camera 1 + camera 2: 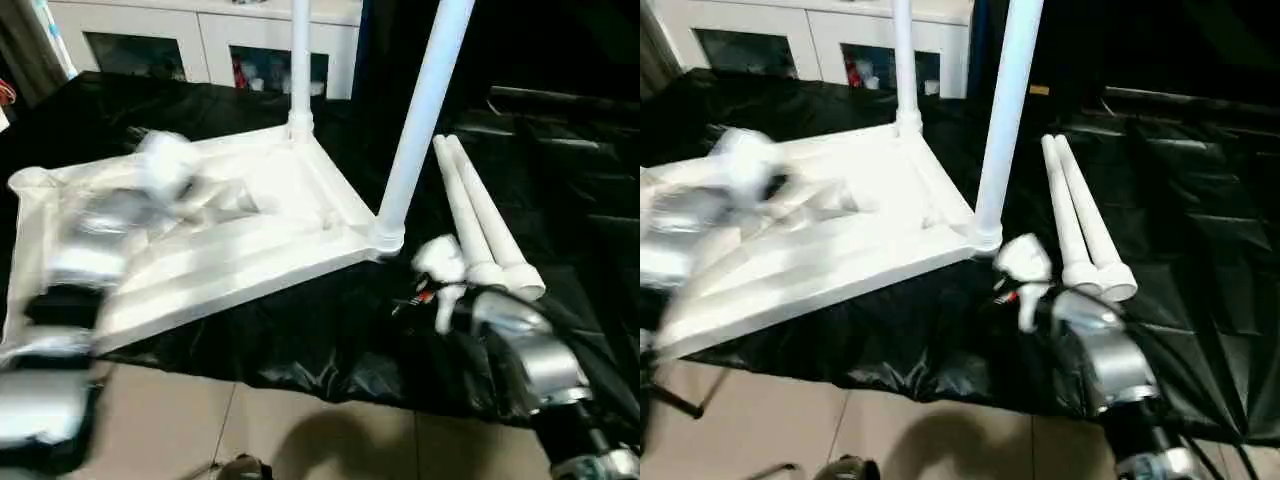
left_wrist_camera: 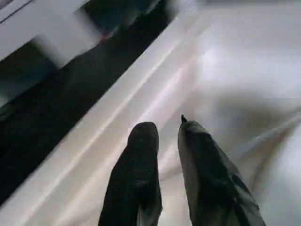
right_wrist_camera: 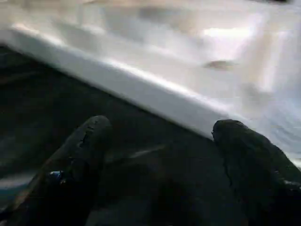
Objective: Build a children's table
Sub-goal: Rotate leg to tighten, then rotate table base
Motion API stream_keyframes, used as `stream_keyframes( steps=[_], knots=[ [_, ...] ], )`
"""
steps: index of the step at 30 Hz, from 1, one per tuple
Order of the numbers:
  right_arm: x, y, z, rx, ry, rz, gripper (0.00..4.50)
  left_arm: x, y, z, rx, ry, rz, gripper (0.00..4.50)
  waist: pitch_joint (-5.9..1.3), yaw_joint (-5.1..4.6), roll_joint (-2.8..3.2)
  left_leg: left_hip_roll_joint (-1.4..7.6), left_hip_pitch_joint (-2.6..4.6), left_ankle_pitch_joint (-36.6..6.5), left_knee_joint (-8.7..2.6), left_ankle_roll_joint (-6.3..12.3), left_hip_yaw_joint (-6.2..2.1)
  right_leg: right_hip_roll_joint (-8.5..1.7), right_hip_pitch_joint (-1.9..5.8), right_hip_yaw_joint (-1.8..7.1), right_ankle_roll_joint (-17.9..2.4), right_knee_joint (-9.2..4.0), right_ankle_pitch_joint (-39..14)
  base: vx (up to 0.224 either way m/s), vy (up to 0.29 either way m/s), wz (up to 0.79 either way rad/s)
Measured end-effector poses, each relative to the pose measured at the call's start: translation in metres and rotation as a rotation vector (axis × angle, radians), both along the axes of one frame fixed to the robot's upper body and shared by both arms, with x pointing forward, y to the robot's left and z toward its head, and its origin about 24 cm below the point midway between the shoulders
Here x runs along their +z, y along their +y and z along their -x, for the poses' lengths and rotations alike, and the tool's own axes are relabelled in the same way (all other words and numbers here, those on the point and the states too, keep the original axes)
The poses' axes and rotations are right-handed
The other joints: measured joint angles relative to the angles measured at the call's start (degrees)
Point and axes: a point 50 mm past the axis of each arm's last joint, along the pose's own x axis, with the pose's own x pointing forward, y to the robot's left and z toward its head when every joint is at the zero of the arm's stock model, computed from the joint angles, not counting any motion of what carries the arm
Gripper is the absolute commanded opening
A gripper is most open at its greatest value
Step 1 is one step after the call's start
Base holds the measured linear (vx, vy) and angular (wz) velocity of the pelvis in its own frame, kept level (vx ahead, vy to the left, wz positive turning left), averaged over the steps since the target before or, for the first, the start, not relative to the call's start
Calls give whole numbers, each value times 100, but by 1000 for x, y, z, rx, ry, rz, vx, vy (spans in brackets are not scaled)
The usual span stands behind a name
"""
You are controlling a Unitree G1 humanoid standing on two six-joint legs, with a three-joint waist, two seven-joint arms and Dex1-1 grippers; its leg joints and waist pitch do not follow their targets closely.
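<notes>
Left claw [image 2: 162, 129] fingers narrowly parted, empty; right claw [image 3: 157, 129] spread wide.

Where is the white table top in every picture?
Left eye view: the table top lies left of centre, on the black sheet.
Right eye view: the top lies left of centre here too.
Left wrist view: its white surface spreads just past the left gripper.
Right wrist view: its edge runs across, beyond the right gripper.
Shared landmark: the top's raised rim meeting the black sheet.
</notes>
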Motion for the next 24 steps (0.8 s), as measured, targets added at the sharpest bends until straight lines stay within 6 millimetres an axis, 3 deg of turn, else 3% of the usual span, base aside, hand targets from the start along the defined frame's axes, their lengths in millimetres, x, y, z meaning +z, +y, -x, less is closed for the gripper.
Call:
stream_keyframes(
  steps=[3, 6, 10, 18, 24],
  knots=[
    [1, 7, -5, -5, 15, 10, 340, -5, 33, 17, 117, 81, -86, 48, 12, -21, -66, 0, 1, 2, -2, -3, 0, -1, -1, -1, 0, 3, 0, 0, 0, 0],
    [0, 11, -17, -68, 22, 42, 311, -19, 50, 30, 185, 166, -137, 17, 25, -15, -138, 1, 1, 5, 4, -9, -2, -1, 0, -2, -1, 8, 1, 0, 0, 0],
    [-3, 18, -34, -153, 29, 100, 281, -44, 58, 40, 185, 296, -211, 2, 6, -12, -196, 0, 2, 6, 10, -9, -1, -3, 4, 0, -2, 13, 3, 0, 0, 0],
    [-16, 23, -49, -222, 91, 208, 226, -49, 41, 43, 37, 394, -208, 0, -2, -36, -218, -1, 24, 9, 8, -16, -1, -4, 19, 3, -1, 21, 5, 0, 0, 0],
    [-18, 32, -60, -268, 93, 225, 178, -52, 12, 54, -255, 469, -132, 0, -2, -26, -214, -2, 24, 9, 8, -16, 2, -6, 19, 3, -2, 23, 5, 0, 0, 0]
  ],
)
